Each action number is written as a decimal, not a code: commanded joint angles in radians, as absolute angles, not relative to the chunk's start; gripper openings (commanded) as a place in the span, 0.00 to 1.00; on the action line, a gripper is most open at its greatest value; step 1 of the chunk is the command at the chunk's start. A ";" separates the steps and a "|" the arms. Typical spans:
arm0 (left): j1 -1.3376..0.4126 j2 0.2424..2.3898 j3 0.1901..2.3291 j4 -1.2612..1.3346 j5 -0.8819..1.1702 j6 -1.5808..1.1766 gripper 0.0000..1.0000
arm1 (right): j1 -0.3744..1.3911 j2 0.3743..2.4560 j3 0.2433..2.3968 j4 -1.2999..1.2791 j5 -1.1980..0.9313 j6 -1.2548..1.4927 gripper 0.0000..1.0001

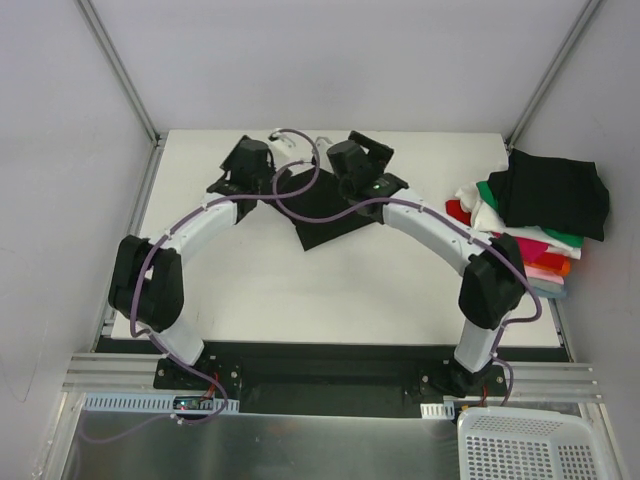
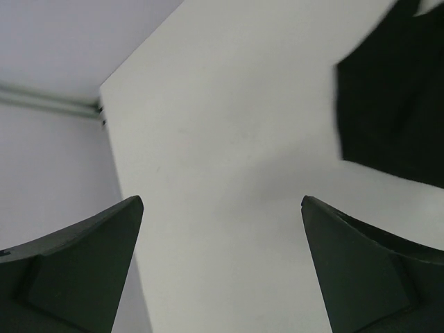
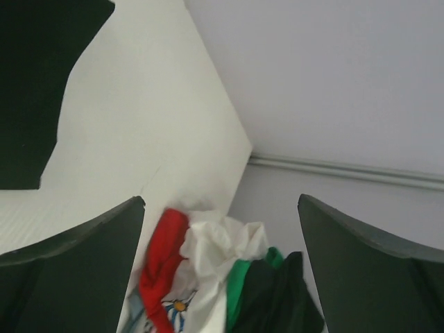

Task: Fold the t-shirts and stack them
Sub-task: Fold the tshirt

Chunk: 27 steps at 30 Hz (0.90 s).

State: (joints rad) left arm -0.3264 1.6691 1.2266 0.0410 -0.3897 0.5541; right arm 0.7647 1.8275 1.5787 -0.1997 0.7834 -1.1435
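Hovering wide open and empty, the left gripper [image 2: 220, 202] and right gripper [image 3: 220, 200] flank a black shirt [image 1: 325, 215] at the table's [image 1: 300, 290] upper centre, with the pile of folded shirts [image 1: 548, 200] at the frame's right edge.

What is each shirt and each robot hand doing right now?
black t-shirt: lying on the table, not held, not yet stacked.
pile of t-shirts: stacked messily at the table's right edge, black one on top.
left gripper: open, holding nothing.
right gripper: open, holding nothing.
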 commanded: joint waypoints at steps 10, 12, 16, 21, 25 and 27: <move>-0.394 1.741 1.390 -0.138 -0.089 0.446 0.99 | 0.577 1.724 1.583 -0.710 0.289 -0.623 0.96; -0.394 1.776 1.429 -0.141 -0.069 0.442 0.99 | 0.549 1.726 1.586 -0.729 0.232 -0.600 0.96; -0.414 1.821 1.489 -0.172 -0.020 0.426 0.99 | 0.493 1.738 1.609 -0.793 0.143 -0.546 0.96; -0.434 1.917 1.567 -0.195 -0.015 0.423 0.99 | 0.439 1.738 1.597 -0.805 0.077 -0.499 0.96; -0.434 2.019 1.626 -0.195 -0.052 0.436 0.99 | 0.434 1.720 1.565 -0.811 0.074 -0.497 0.96; -0.436 2.077 1.663 -0.193 -0.078 0.446 0.99 | 0.436 1.700 1.548 -0.815 0.075 -0.495 0.96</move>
